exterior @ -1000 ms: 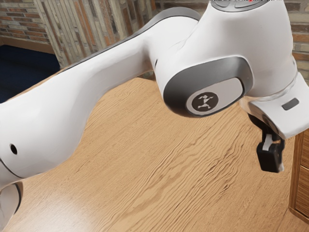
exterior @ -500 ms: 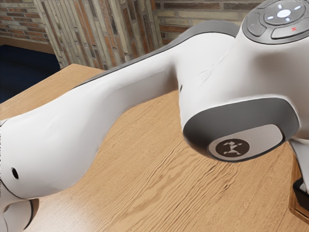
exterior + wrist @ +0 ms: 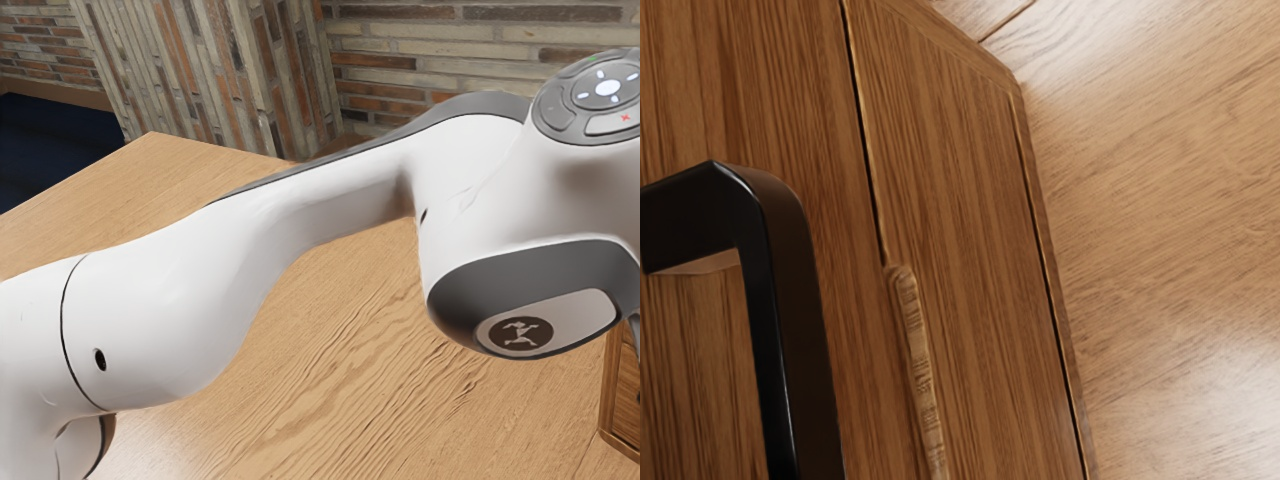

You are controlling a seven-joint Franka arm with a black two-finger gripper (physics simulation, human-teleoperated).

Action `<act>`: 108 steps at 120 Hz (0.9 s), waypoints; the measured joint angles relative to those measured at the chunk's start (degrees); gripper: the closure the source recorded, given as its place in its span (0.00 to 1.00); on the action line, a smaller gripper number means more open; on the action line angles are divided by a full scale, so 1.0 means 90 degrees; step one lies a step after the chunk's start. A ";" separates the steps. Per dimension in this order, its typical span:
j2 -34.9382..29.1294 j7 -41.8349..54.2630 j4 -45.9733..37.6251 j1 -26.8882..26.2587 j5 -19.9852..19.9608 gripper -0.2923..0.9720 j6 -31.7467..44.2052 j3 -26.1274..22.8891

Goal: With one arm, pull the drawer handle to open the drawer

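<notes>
Nearest the exterior camera, the white seven-joint arm (image 3: 300,250) runs from the lower left corner across the light oak-grain desk (image 3: 350,400). Its grey-capped joint with a round black logo (image 3: 520,330) hangs over the desk's side at the exterior view's right. Just beyond that joint, at the same side of the desk, stands a brown wooden drawer cabinet (image 3: 622,400), of which a narrow strip of the front shows.

In the wrist view, the black bent-bar drawer handle (image 3: 780,300) lies just under the hand, standing off the brown wood-grain drawer front (image 3: 700,120). A thin seam separates this front from the neighbouring panel (image 3: 950,200), and the desk surface (image 3: 1160,250) lies past the cabinet's edge. Whether the claw is released or clenched cannot be told.

Farther off, beyond the desk's far edge, rise a wall of vertical weathered planks (image 3: 200,60) and a red-brown brick wall (image 3: 430,50).
</notes>
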 joint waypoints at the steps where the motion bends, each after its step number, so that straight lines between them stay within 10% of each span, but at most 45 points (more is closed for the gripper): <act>1: 0.0012 0.0009 0.0000 0.0000 0.0001 0.23 0.0008 0.0001; 58: 0.0001 0.0357 -0.0445 0.0094 -0.0331 0.23 0.0216 0.0141; 108: -0.1708 0.0258 -0.2027 0.0378 -0.1370 0.22 0.0431 0.0597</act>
